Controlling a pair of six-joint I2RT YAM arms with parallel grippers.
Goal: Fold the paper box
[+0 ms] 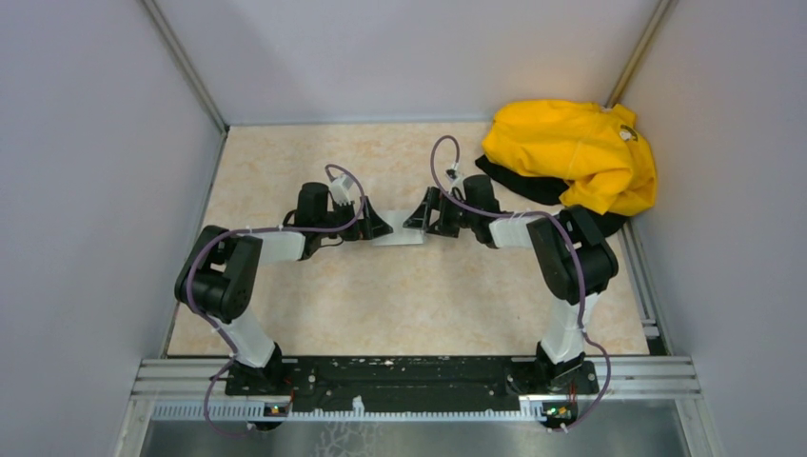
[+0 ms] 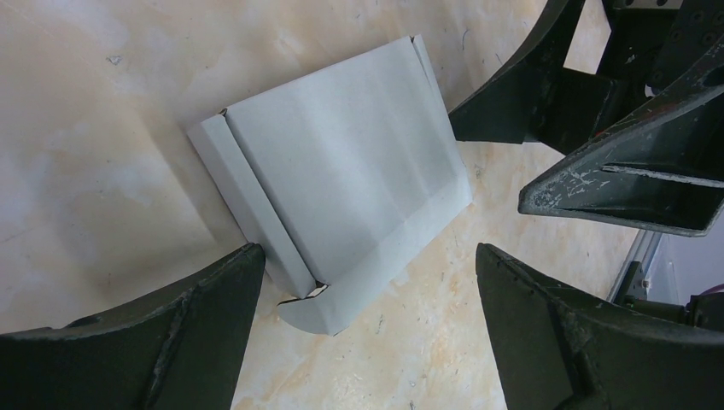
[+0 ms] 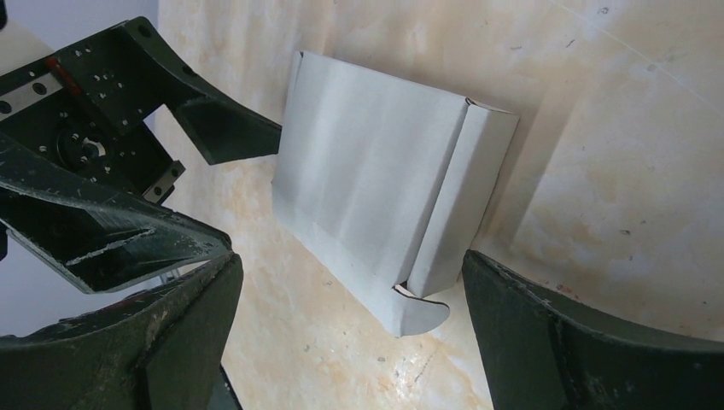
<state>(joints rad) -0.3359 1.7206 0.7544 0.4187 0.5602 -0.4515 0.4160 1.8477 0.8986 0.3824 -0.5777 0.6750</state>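
Nearly folded: box flat at centre frame, corner tab untucked; left gripper and right gripper spread wide, clamping nothing.

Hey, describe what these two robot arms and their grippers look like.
The left arm and right arm have black joints joined by white links, with a purple cable looped along each. The left gripper and right gripper are black, with broad wedge-shaped fingers showing pale scuffs.
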